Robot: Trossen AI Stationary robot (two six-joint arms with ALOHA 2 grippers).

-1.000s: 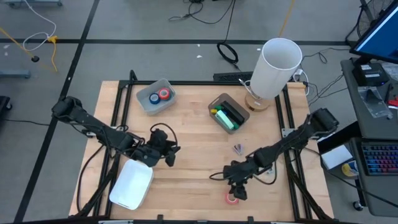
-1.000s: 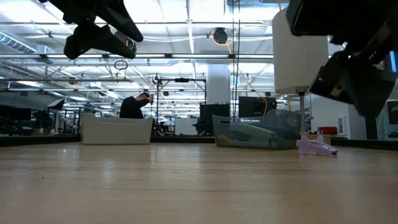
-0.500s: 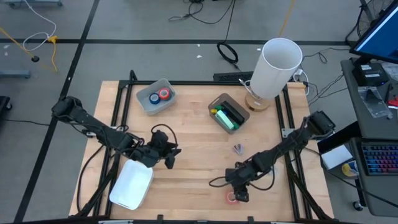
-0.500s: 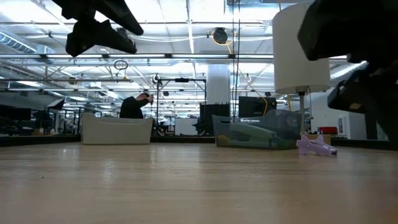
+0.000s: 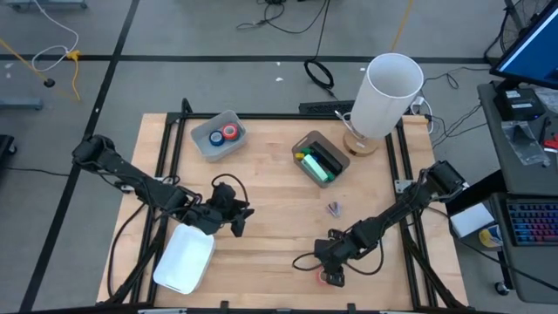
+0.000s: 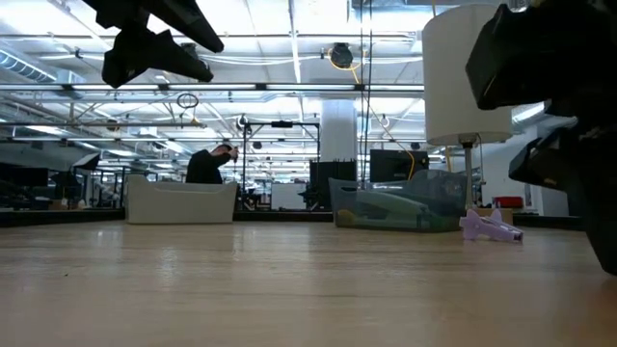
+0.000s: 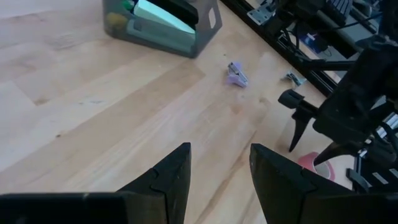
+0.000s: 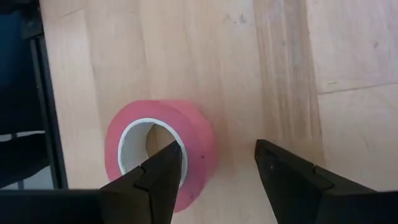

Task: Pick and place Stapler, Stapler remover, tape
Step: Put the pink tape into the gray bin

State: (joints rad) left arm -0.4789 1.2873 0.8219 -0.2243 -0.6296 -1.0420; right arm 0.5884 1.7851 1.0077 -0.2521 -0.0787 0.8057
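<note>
A red tape roll (image 8: pixel 163 151) lies flat on the wood near the table's front edge (image 5: pixel 324 279). My right gripper (image 8: pixel 217 168) hangs open just over it, pointing steeply down. One finger (image 8: pixel 163 177) is over the roll's pale core and the other (image 8: pixel 287 177) is outside its wall. The purple stapler remover (image 5: pixel 334 208) lies on the bare table. The black and pale green stapler (image 5: pixel 321 162) sits in a dark bin (image 5: pixel 305 144). A blue tape roll (image 5: pixel 215 137) and a red one (image 5: pixel 230 133) sit in a grey bin (image 5: pixel 206 148). My left gripper (image 7: pixel 219 165) waits open and empty above the table's left half (image 5: pixel 237 222).
A white tray (image 5: pixel 185 260) lies at the front left beside my left arm. A tall white cylinder on a wooden base (image 5: pixel 388 92) stands at the back right. Bare wood lies between the two bins and the front edge. Black frame rails (image 5: pixel 408 187) run along the table's sides.
My right gripper has sunk toward the red tape roll and moved a little toward the near edge, tipping to point more steeply down. Its fingers have stayed open. The roll has not moved.
</note>
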